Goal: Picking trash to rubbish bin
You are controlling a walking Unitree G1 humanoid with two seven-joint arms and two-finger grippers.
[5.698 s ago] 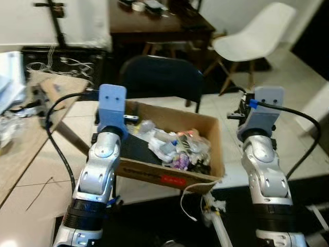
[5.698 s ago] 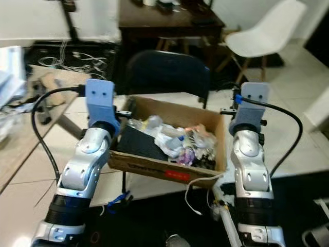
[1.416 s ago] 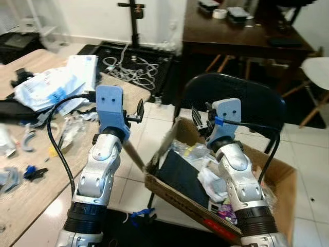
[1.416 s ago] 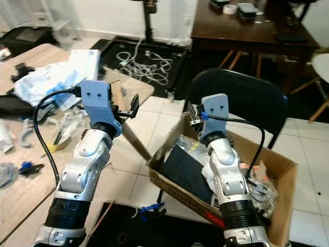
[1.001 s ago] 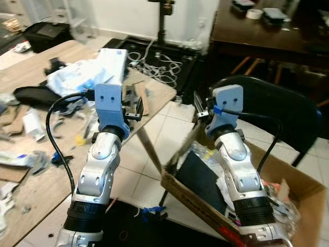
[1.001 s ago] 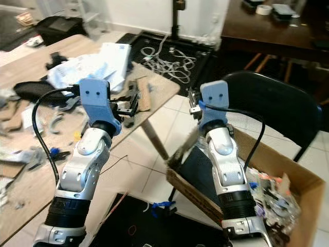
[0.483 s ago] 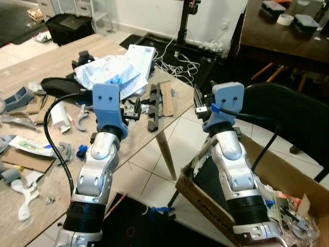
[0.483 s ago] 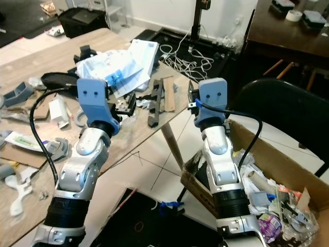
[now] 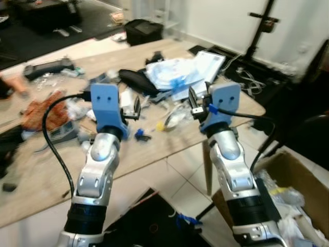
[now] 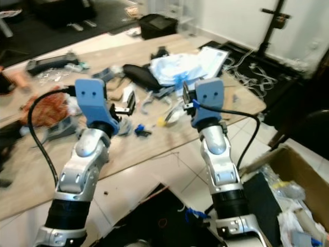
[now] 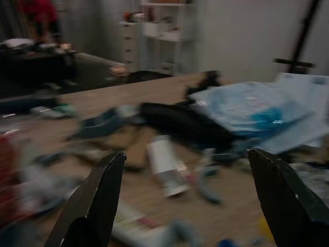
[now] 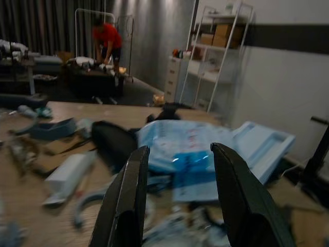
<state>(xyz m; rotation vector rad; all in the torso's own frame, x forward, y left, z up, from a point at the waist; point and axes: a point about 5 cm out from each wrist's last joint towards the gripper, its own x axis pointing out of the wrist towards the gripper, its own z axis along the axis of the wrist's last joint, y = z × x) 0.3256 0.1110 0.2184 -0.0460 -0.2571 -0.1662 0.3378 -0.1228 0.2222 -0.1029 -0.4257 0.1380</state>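
Trash (image 10: 169,72) litters the counter (image 10: 133,154) ahead: blue-white packets, a white tube (image 11: 164,172), a black pouch (image 10: 140,76). I see the cardboard box (image 9: 293,180) on a black chair at near right, holding crumpled wrappers. Left end effector (image 11: 187,206) hangs wide apart and empty over the counter; right end effector (image 12: 177,195) is slightly apart, empty.

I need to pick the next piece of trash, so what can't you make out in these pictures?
- Small clutter on the table: motion blur in the eye views.
- Items past the left gripper: blurred in the left wrist view.
- Cardboard box: cut off by the picture's edge.
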